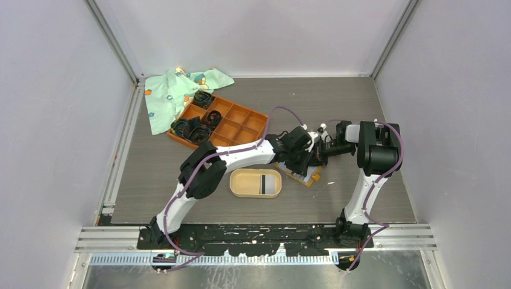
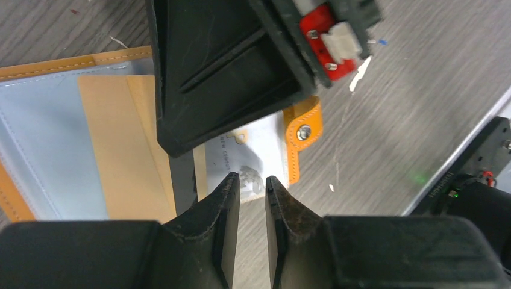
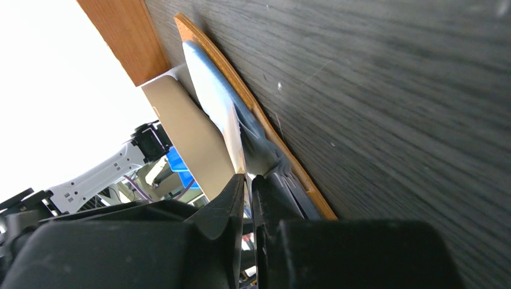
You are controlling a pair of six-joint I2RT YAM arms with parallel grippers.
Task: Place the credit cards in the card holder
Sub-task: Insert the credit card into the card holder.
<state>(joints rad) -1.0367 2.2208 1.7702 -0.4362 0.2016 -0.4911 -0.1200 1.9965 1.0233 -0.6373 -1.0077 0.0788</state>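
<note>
- Nearest the arm bases, a cream tray (image 1: 244,183) sits on the tabletop (image 1: 181,198) with one black-striped pale card (image 1: 265,183) still lying flat on its pale floor. That card has yet to go into the orange wallet.
- Just right of it, the left gripper (image 2: 251,180) hovers over the open orange wallet (image 2: 54,150). Its jaws are drawn to a narrow slit right at a pale card (image 2: 253,147) that lies on the wallet's inside. Whether they have caught the card's edge I cannot tell from this angle.
- Rightmost, the right gripper (image 3: 248,180) has its jaws pinched almost shut on a thin inner layer of the wallet, seemingly steadying it.
- Left to do, as I judge it: finish getting the pale card into the wallet, then bring the card from the tray and put it in too.
</note>
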